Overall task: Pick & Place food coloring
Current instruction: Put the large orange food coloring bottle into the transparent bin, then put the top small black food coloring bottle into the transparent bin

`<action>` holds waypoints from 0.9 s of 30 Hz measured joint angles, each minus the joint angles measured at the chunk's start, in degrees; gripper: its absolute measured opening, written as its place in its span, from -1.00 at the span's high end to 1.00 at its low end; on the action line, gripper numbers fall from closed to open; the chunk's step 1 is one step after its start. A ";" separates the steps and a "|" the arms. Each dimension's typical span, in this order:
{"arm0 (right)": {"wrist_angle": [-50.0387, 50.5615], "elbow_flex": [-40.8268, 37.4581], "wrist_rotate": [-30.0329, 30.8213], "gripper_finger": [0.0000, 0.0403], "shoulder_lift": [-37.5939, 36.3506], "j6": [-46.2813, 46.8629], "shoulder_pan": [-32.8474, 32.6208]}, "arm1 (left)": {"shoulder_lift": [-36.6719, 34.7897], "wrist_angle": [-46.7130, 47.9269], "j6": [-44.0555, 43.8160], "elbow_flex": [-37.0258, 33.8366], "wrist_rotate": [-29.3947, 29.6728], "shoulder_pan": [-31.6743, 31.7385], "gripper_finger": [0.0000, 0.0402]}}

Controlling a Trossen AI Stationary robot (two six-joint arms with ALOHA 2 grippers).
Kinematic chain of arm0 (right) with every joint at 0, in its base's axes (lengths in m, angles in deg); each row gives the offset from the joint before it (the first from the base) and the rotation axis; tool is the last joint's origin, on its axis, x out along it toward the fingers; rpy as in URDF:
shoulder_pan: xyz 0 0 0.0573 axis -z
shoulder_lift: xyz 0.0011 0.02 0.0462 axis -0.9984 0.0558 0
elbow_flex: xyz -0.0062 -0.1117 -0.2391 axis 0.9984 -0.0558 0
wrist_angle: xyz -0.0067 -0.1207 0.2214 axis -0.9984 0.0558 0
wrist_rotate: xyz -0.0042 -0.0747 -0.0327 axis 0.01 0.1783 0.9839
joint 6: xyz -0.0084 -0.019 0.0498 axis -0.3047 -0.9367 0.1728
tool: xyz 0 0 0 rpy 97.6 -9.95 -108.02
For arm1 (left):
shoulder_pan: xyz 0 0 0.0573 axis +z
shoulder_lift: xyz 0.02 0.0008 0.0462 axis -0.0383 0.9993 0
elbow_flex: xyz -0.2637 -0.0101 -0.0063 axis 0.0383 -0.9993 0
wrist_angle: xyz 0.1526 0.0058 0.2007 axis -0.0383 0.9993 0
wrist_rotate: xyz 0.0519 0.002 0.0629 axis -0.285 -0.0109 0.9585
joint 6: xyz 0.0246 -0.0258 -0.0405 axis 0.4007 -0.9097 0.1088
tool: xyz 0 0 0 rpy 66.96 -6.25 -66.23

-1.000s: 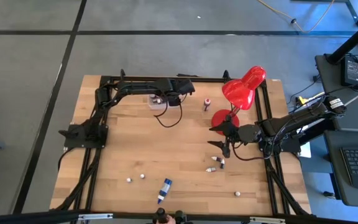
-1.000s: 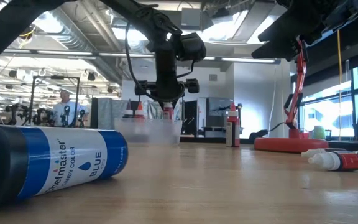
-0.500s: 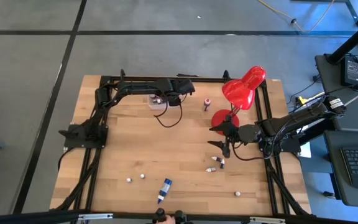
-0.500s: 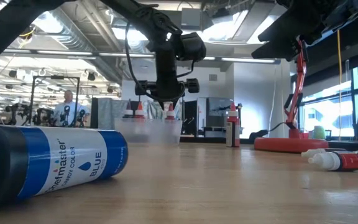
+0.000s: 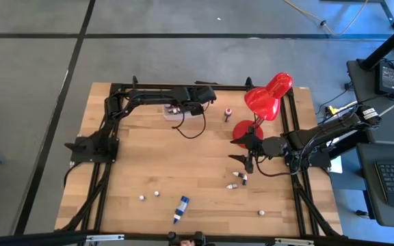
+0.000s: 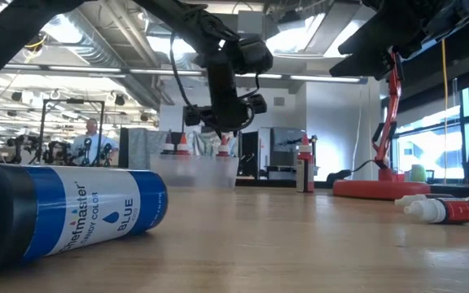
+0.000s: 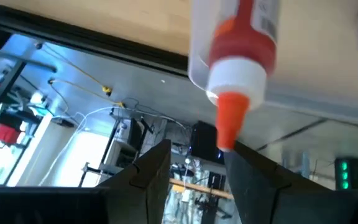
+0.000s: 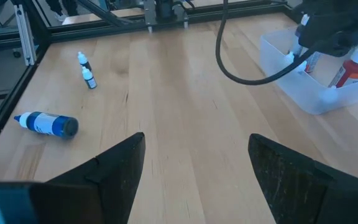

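Observation:
My left gripper (image 5: 184, 107) hangs open over the clear plastic box (image 5: 171, 113) at the table's far edge. A red food coloring bottle (image 7: 244, 37) with a white collar and orange nozzle stands in the box right in front of its fingers; other small bottles (image 6: 176, 145) stand in the box too. A long blue bottle (image 5: 180, 209) lies on its side near the front edge, with small bottles (image 5: 149, 195) (image 5: 238, 180) lying around it. One bottle (image 5: 228, 113) stands upright right of the box. My right gripper (image 8: 194, 168) waits open at the right. My left gripper comes at the red bottle slanting down from above, and the orange nozzle tip (image 7: 225, 140) reaches into the gap close to one finger (image 7: 253, 177). I cannot tell whether that finger touches it. The bottle stands in the box.
A red desk lamp (image 5: 267, 96) stands at the far right, its base (image 5: 245, 130) just beyond my right gripper. A black cable (image 5: 190, 130) hangs in a loop from my left arm above the table. Black frame rails run along the table's edges. One person shows in the room behind.
My left gripper has rolled and tipped over the box, shifting slightly toward the table's right. The red bottle below it has stayed standing in the box.

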 joint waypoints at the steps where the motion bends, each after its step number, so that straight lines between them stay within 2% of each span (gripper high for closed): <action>1: -0.01 0.00 0.00 -0.44 0.00 0.06 0.01 | 0.00 -0.19 -1.10 0.00 -0.15 -0.11 0.24; 6: 0.00 0.00 0.00 -0.44 0.00 0.12 0.00 | 0.00 -0.15 -3.58 0.00 -0.29 -0.26 0.12; 13: 0.04 0.00 -0.02 -0.44 -0.04 0.14 0.00 | -1.33 1.89 -0.88 0.00 0.21 0.30 -0.05; 21: 0.35 0.02 -0.02 -0.44 -0.04 0.17 0.01 | -3.46 -0.20 -0.70 0.16 2.09 0.58 -0.08; 24: 0.51 0.02 -0.02 -0.44 -0.04 0.16 0.01 | -5.10 -0.80 -8.89 0.17 1.57 0.92 -0.07; 27: 0.70 0.02 -0.04 -0.44 -0.04 0.14 0.01 | -8.20 -0.07 -23.87 0.17 -4.47 0.96 -0.07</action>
